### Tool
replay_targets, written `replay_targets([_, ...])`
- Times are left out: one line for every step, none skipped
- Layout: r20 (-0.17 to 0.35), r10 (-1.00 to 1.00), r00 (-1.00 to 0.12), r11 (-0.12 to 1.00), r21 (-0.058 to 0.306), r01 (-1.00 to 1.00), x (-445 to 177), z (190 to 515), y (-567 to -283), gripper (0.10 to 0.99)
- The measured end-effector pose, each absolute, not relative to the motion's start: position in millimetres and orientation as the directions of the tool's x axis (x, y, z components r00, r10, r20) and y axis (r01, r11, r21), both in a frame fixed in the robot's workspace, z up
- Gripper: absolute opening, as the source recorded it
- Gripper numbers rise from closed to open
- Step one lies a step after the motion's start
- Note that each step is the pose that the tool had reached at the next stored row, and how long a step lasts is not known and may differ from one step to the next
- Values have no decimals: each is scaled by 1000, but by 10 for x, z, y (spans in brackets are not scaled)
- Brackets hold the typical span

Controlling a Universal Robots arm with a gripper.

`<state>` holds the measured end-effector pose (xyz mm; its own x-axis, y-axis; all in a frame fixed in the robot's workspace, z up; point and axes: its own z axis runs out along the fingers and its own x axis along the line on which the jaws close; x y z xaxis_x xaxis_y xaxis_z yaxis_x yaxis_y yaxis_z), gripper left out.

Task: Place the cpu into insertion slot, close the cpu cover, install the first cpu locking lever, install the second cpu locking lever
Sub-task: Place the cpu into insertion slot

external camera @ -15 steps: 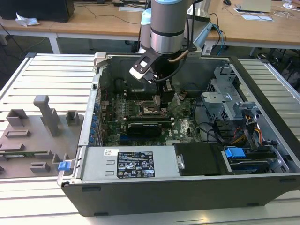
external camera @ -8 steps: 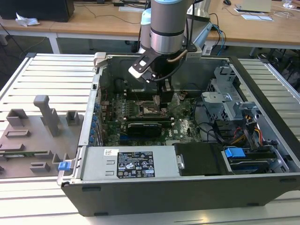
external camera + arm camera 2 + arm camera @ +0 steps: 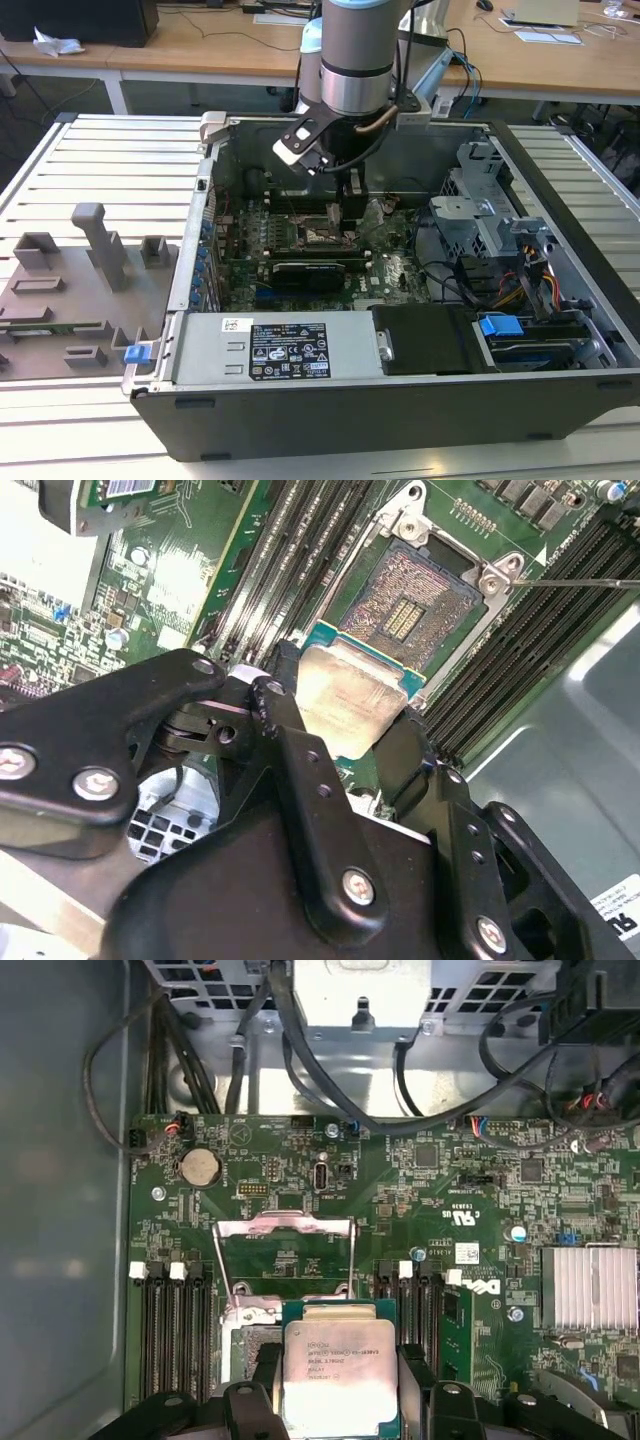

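Nearest you in the exterior view, the open computer case [image 3: 400, 420] lies on a slatted metal tabletop [image 3: 110, 150]. A grey fixture tray [image 3: 60, 310] of blocks sits just beside it on the exterior view's left. Behind the case's front wall sit the labelled power supply [image 3: 285, 350] and a black drive bay [image 3: 425, 340]. Beyond them the green motherboard [image 3: 390, 270] lies flat on the case floor, with a long black expansion card [image 3: 310, 272] across it. Wooden desks [image 3: 200, 50] stand well behind the case.

Your room is tight at the sides. The case walls rise around the board, and a grey drive cage [image 3: 480, 190] stands on the exterior view's right of the socket area. The space straight above the board is open. In the second wrist view, long memory slots [image 3: 290, 560] flank the insertion slot [image 3: 410, 605] on both sides. In the first wrist view, the cpu cover [image 3: 285, 1225] is swung up on the side of the slot away from the tool, the board visible through its window. Black cables [image 3: 300, 1070] loop along the case wall past the board's edge.

The arm [image 3: 355, 60] comes down nearly vertical into the case. The tool [image 3: 345, 720] is pinching the cpu [image 3: 350, 695] by two opposite edges, one of its black fingers [image 3: 283, 695] on each side. You hold the chip silvery top up at the slot's near edge. The slot's contact field is bare, so the cpu is not seated. You cannot tell whether the chip touches the rim.
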<state>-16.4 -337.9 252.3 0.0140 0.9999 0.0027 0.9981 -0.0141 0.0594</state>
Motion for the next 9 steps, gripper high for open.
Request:
replay_targets([2, 1000, 27, -27, 59, 998, -164, 2523, -3379, 545])
replay_targets([2, 999, 38, -38, 59, 998, -164, 2523, -3379, 545])
replay_targets([2, 999, 44, -44, 59, 997, -164, 2523, -3379, 545])
replay_targets([2, 999, 51, -51, 59, 997, -164, 2523, -3379, 545])
replay_targets([2, 998, 59, -59, 59, 996, -164, 2523, -3379, 545])
replay_targets([2, 998, 68, -68, 59, 996, -164, 2522, -3379, 545])
replay_targets([2, 997, 73, -73, 59, 996, -164, 2523, -3379, 545])
replay_targets([2, 997, 81, -81, 60, 995, -164, 2522, -3379, 545])
replay_targets([2, 996, 88, -87, 59, 994, -164, 2522, -3379, 545])
